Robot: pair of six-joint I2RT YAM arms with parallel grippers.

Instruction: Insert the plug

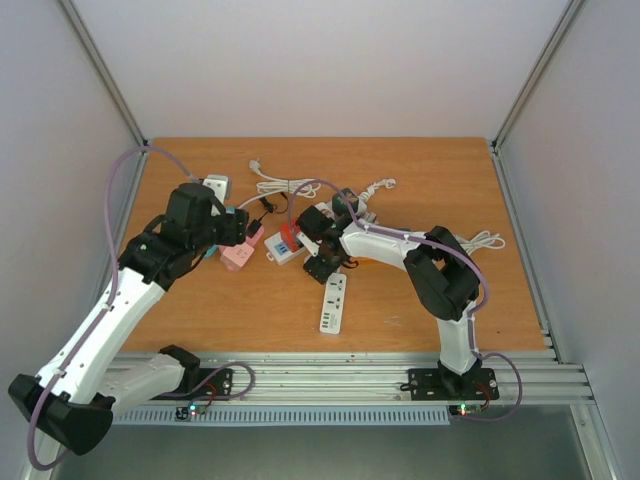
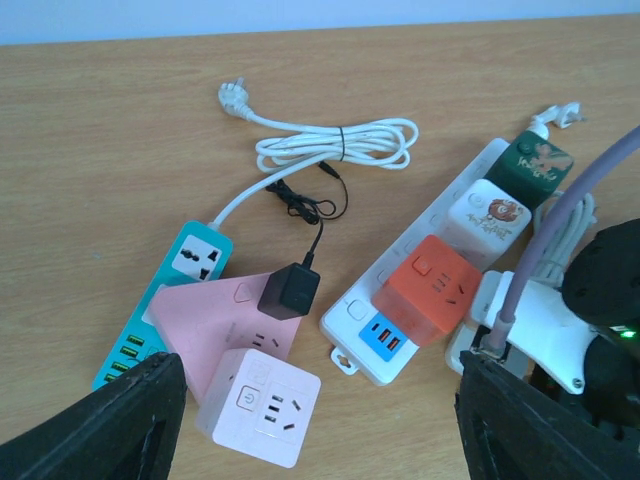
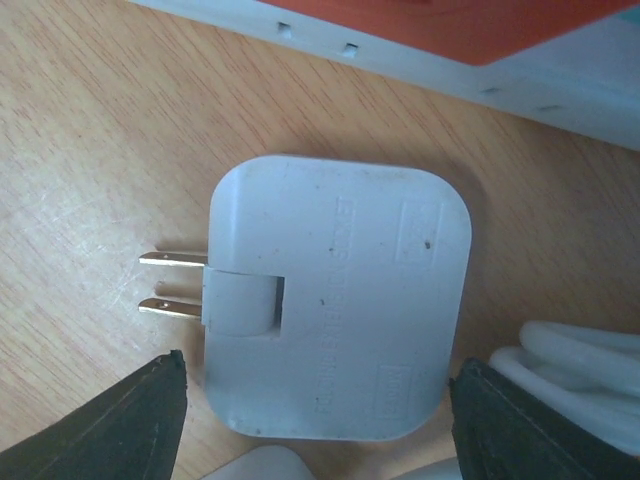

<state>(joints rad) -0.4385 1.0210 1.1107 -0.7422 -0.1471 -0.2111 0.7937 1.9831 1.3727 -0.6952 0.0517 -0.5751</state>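
To my left, the left fingers (image 2: 120, 430) are spread wide, grasping nothing, above the pink cube socket (image 2: 258, 405) on the wooden surface (image 2: 100, 120). Just right of it lies the white power strip (image 2: 420, 240) carrying an orange cube (image 2: 425, 290). Further right, the right fingers (image 3: 110, 425) stand released on either side of the white plug (image 3: 335, 300). It lies flat on the surface beside that strip, and its prongs (image 3: 175, 258) point left in my wrist view.

Bright, diffuse light leaves only soft shadows on the brown wooden surface (image 1: 400, 170). The white square plastic plug adapter (image 3: 335, 300) looks slightly soft, shadowed toward 3 o'clock.
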